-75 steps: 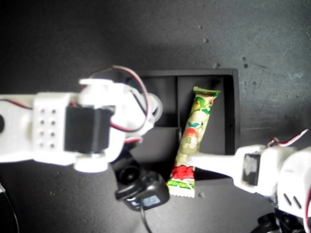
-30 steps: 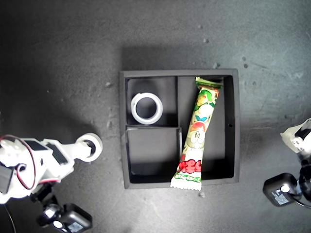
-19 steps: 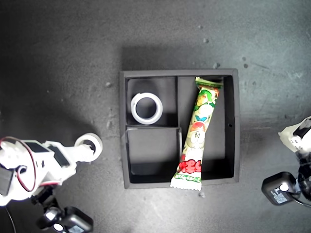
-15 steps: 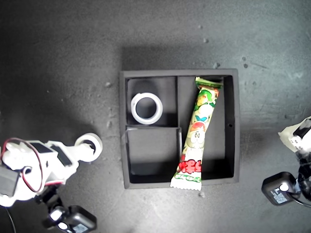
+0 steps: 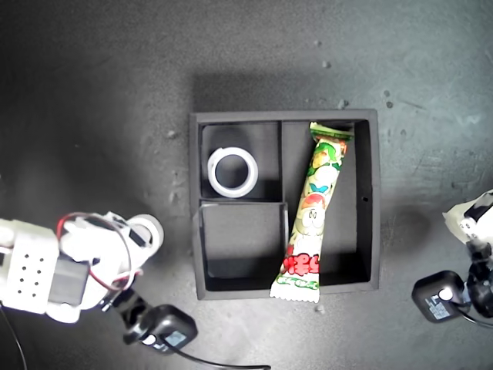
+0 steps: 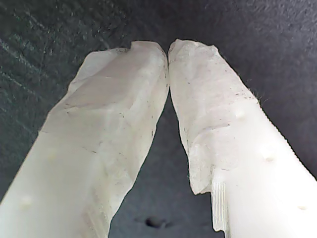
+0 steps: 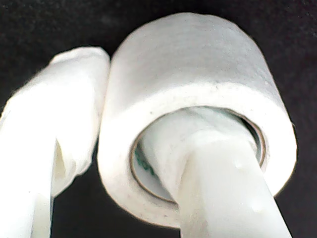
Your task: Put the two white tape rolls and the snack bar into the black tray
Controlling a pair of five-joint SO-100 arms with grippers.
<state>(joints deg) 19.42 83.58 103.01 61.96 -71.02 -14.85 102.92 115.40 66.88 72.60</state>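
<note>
Since 0.5 s ago my second gripper has swung, 1 finger through the matte tape roll, lower left of the exterior view. My first gripper is closed, empty. Black tray holds 1 ring and the glossy snack bar.

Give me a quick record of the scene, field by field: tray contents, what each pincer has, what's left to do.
Tray: black, three compartments
Small far compartment: tape roll
Long compartment: snack bar, one end over the wall
Near small compartment: nothing in it
My second pincer: shut on second tape roll, one finger through its hole
My first pincer: shut, holding nothing
Left to do: second tape roll into tray
</note>
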